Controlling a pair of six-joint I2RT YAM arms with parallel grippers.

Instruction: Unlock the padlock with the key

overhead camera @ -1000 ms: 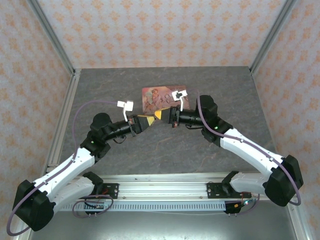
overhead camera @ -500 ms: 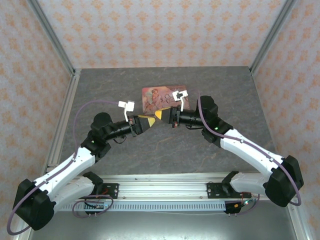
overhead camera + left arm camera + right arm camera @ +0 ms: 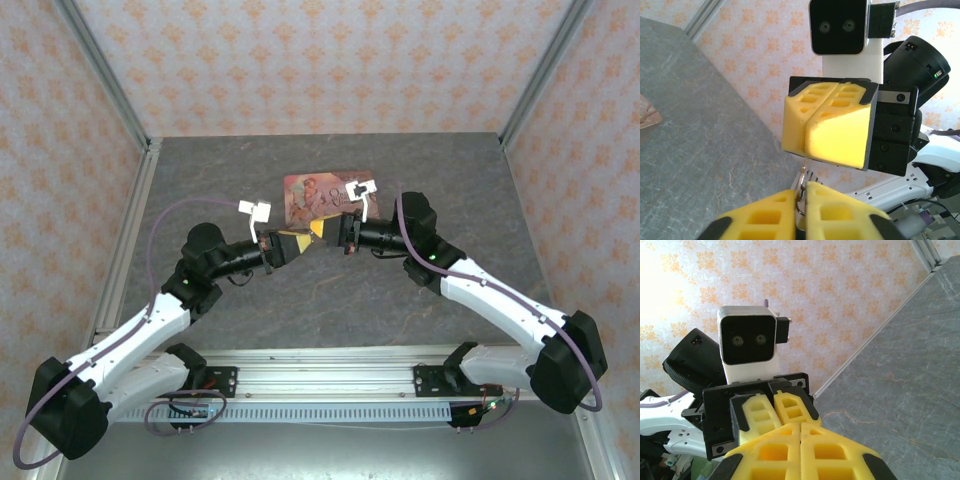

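The key (image 3: 803, 178) is a thin silvery sliver poking out of the left claw (image 3: 802, 190), whose pads are pressed together on it. Its long axis aims at about 2 to 3 o'clock, straight at the right claw (image 3: 806, 145) just beside it. That claw is closed too. The padlock I can't make out, though it is probably hidden between those pads. The pink tin (image 3: 312, 192) lies on the bench (image 3: 200, 180) beyond both claws, toward 12 o'clock, and is seemingly no obstacle.

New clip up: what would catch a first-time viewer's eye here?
Two arms meet mid-table, the yellow left pincer and right pincer shut and almost tip to tip, beside a pink illustrated tin. From the left wrist, a thin silvery sliver, likely the key, sits pinched in the left pincer.
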